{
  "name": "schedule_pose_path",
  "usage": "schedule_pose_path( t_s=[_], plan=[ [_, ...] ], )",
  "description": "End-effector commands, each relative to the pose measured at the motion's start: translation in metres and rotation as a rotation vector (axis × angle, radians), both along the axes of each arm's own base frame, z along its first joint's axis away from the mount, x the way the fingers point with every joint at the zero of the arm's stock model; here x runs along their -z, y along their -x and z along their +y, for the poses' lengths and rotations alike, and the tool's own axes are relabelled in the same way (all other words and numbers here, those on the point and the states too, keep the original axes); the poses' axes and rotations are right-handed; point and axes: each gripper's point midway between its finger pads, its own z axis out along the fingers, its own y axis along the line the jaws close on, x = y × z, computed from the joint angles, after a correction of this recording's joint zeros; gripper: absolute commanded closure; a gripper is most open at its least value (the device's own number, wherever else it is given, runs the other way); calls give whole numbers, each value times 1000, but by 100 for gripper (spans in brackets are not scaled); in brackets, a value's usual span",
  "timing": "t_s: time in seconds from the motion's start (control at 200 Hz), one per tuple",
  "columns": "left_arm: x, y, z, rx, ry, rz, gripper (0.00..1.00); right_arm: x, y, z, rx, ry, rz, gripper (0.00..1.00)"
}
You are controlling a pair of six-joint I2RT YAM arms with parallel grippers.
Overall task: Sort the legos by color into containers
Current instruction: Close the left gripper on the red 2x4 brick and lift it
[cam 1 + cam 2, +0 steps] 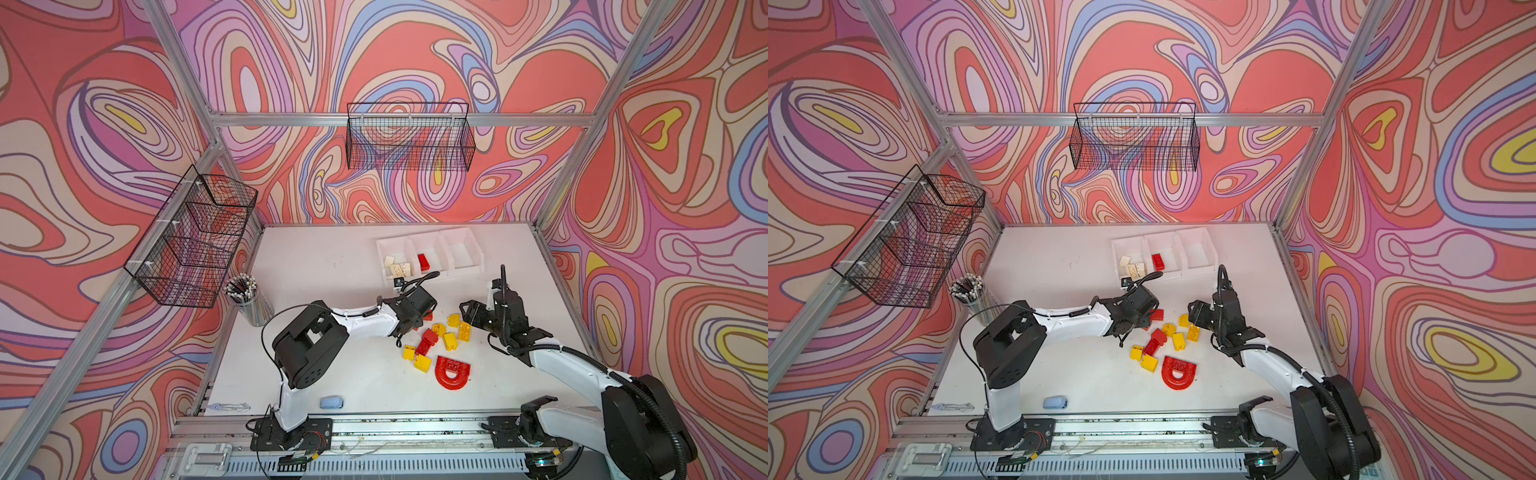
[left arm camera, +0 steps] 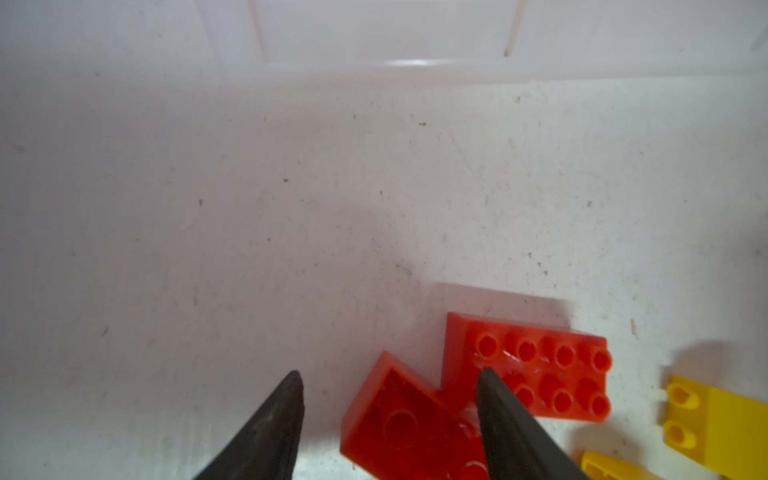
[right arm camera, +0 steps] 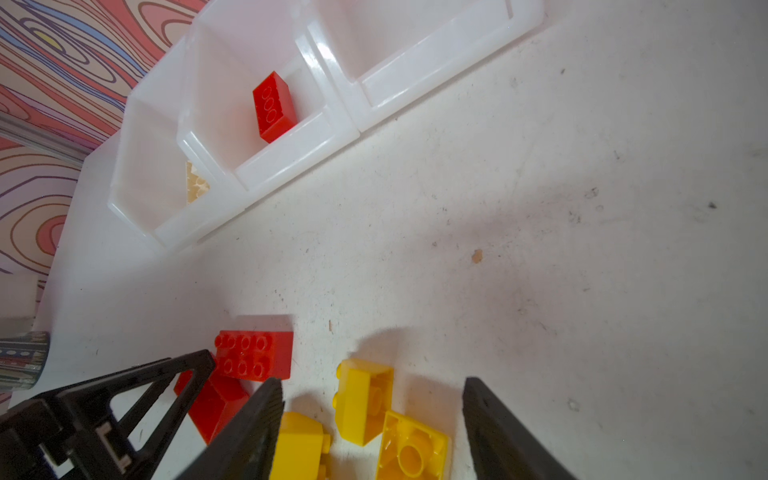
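Left hand (image 2: 390, 374) is spread open with nothing pinched, its fingers roughly straddling a tipped red brick (image 2: 399, 424) at the edge of the loose legos (image 1: 436, 338) in the middle of the tabletop (image 1: 332, 270). Looks to me like it's lined up for that one because red already has a home. Check the containers (image 3: 286, 156) at the back: cream bricks (image 1: 397, 266) sit in the left bin, a lone red brick (image 1: 424, 262) in the middle bin, and I can't see anything in the right bin, so I'd guess yellow goes there. That would explain why the right hand (image 3: 372, 384) hangs over the yellow bricks (image 3: 365, 399) on its own side of the pile, also spread and holding nothing. An eight-stud red brick (image 2: 540, 365) lies right up against the tipped one, so closing could nudge it. Big red arch (image 1: 453, 372) lies flat nearer the front, touched by neither hand. Pose-wise, the left arm rises from its base, elbow high, forearm stretched toward the centre, wrist tipped down at the pile; the right arm folds in from the right, hand angled down and leftward.
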Motion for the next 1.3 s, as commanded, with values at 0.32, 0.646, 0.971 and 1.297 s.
schedule_pose_path(
  t_s=[0.32, 0.646, 0.971, 1.297],
  plan=[
    [-12, -12, 8, -47, 30, -22, 35, 0, 0, 1, -5, -8, -7, 28],
    [-24, -7, -62, 587, 33, 22, 29, 2, -1, 2, -10, -7, -3, 28],
    [-34, 30, -55, 1055, -18, -92, 27, 3, 6, -1, 4, -49, 13, 28],
    [-36, 15, -48, 1274, -43, 41, 35, 4, 8, -3, 1, -83, 20, 28]
  ],
)
